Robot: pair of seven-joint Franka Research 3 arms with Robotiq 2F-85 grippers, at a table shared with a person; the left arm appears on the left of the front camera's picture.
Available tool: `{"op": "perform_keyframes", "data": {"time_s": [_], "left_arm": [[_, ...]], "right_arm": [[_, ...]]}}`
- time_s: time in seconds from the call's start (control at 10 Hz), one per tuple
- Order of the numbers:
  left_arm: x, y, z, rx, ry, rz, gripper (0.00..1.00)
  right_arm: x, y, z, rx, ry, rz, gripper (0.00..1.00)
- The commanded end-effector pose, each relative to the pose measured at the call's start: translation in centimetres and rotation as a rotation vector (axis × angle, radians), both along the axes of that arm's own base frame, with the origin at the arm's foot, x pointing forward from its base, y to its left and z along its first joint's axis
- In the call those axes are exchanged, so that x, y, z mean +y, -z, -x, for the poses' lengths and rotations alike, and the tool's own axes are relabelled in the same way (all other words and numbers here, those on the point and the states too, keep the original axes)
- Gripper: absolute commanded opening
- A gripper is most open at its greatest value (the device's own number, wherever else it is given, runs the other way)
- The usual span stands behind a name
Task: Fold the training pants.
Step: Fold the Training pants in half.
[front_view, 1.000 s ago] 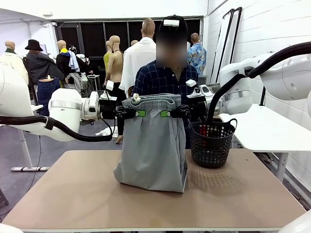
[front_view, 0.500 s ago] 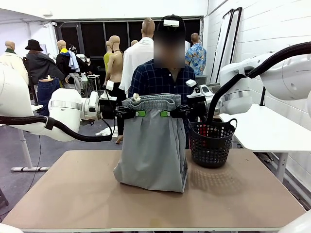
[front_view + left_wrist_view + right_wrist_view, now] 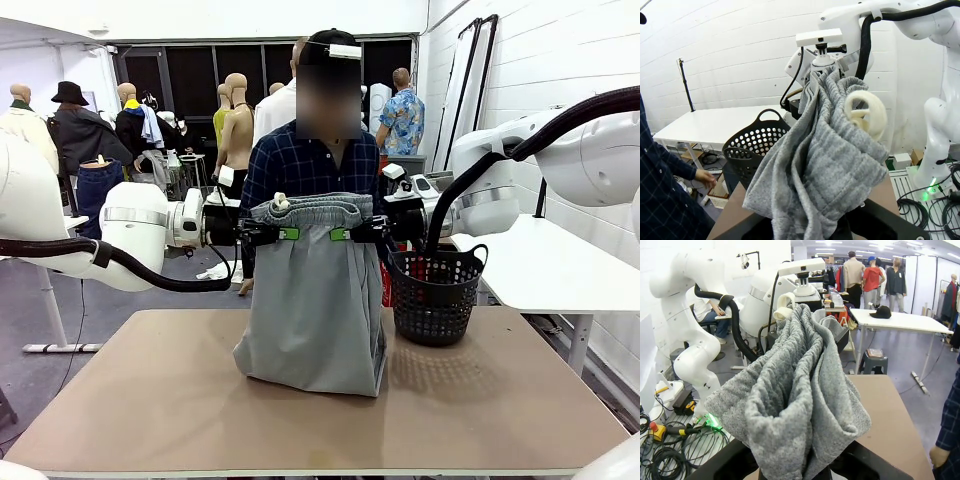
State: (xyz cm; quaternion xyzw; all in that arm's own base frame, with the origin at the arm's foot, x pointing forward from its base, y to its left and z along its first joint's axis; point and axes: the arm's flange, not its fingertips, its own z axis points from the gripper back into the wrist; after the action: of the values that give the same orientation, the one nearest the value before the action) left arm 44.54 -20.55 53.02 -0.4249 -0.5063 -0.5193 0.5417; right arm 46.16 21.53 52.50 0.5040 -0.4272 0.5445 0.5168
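Hanging grey training pants (image 3: 315, 300), waistband bunched

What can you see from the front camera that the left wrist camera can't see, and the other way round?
Front view alone: the whole training pants hanging to the table, the waistband pinched shut by the left gripper and right gripper.
Left wrist view alone: the bunched waistband close up, with a white drawcord loop, and cables on the floor.
Both: the pants, the black basket and the person in a checked shirt.
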Motion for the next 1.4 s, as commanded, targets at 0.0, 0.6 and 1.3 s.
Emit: {"op": "perform_keyframes", "data": {"time_s": [0.0, 0.6, 1.3], "left_arm": [[0.2, 0.0, 0.4, -0.022, 0.012, 0.008, 0.0], [0.7, -0.6, 1.3, 0.035, -0.061, -0.049, 0.0], [2.9, 1.8, 2.7, 0.263, -0.156, -0.052, 0.0]], "right_arm": [[0.0, -0.3, 0.1, -0.005, -0.002, -0.001, 0.0], [0.7, 0.4, -0.7, 0.035, -0.04, 0.0, 0.0], [2.3, 1.2, -2.2, 0.133, -0.059, 0.036, 0.0]]}}
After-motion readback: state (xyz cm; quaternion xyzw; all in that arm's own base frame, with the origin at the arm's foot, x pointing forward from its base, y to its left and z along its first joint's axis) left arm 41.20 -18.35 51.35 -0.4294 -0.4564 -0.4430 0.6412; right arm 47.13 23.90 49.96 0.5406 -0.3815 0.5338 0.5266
